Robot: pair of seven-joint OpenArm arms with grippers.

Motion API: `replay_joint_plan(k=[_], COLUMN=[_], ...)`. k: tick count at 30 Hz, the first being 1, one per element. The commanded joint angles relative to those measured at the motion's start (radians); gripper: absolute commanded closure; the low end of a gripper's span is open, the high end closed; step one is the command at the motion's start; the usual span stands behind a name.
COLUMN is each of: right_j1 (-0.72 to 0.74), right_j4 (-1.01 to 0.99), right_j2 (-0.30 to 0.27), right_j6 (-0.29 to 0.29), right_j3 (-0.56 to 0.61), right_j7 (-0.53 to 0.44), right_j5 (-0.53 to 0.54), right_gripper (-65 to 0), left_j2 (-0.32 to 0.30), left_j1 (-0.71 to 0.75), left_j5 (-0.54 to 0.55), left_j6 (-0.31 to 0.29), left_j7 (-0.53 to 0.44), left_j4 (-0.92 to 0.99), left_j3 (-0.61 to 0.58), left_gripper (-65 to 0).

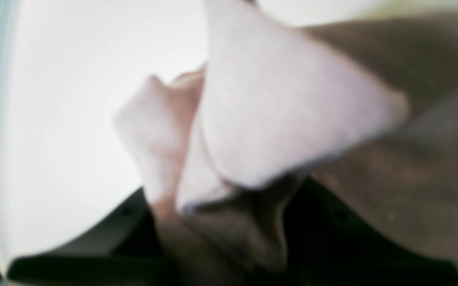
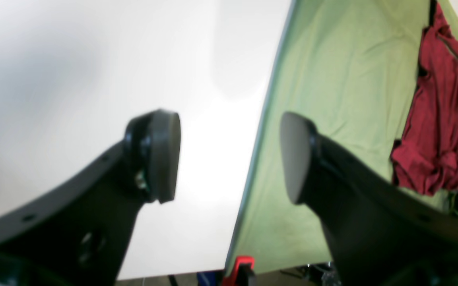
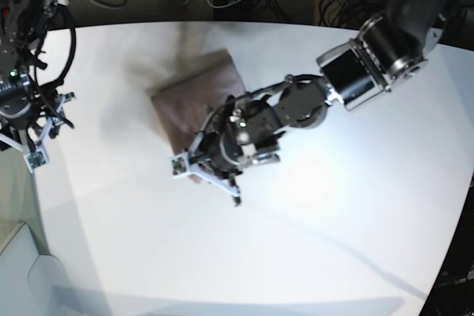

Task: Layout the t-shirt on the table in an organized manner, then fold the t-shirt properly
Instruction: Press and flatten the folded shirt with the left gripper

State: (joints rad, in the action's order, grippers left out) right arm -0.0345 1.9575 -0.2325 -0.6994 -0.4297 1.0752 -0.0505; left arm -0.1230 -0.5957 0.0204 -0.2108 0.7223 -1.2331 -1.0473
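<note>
Cloth is filling most of the left wrist view: the t-shirt (image 1: 292, 99), blurred and very close, is bunching up between the dark fingers (image 1: 94, 254) of the left hand (image 3: 194, 170), which is clamping a fold of it. Seen from the base view, the t-shirt (image 3: 196, 98) is lying as a compact, roughly rectangular dusty-pink bundle on the white desk (image 3: 333, 234), toward the far middle of it, and the left hand is sitting at the bundle's near edge with its arm reaching in from the far right side. Part of the shirt is hidden under that arm.

Off at the left edge of the base view, the right hand (image 3: 33, 135) is hanging over the desk's border, well apart from the shirt. In the right wrist view its two fingers, each tipped with a rounded dark pad (image 2: 165, 155), are standing wide apart with nothing between them. Below them the desk (image 2: 94, 59) is meeting a green sheet (image 2: 332, 79), and a dark red garment (image 2: 439, 119) is lying crumpled on that sheet near the right edge
</note>
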Motion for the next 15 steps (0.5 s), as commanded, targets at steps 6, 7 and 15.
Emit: replay_joint_plan(k=[6, 7, 15], right_j1=[-0.009, -0.020, -0.034], right_j4=[0.019, 0.019, 0.019], right_j2=[-0.014, -0.014, -0.014], right_j6=[0.001, 0.001, 0.001], right_j3=[-0.008, -0.021, -0.042], right_j7=[-0.013, -0.013, -0.013], right_j5=[-0.002, -0.002, 0.002], right_gripper=[-35.5, -35.5, -35.5], left_j2=[0.115, 0.128, 0.193], left_j1=[-0.071, -0.071, -0.073], left_j5=[-0.135, -0.156, -0.313], left_j6=[-0.192, -0.218, -0.249], left_j7=[-0.014, -0.014, -0.019], left_j4=[0.164, 0.186, 0.226], left_j3=[-0.089, -0.089, -0.089], left_gripper=[-0.1, 0.0, -0.5])
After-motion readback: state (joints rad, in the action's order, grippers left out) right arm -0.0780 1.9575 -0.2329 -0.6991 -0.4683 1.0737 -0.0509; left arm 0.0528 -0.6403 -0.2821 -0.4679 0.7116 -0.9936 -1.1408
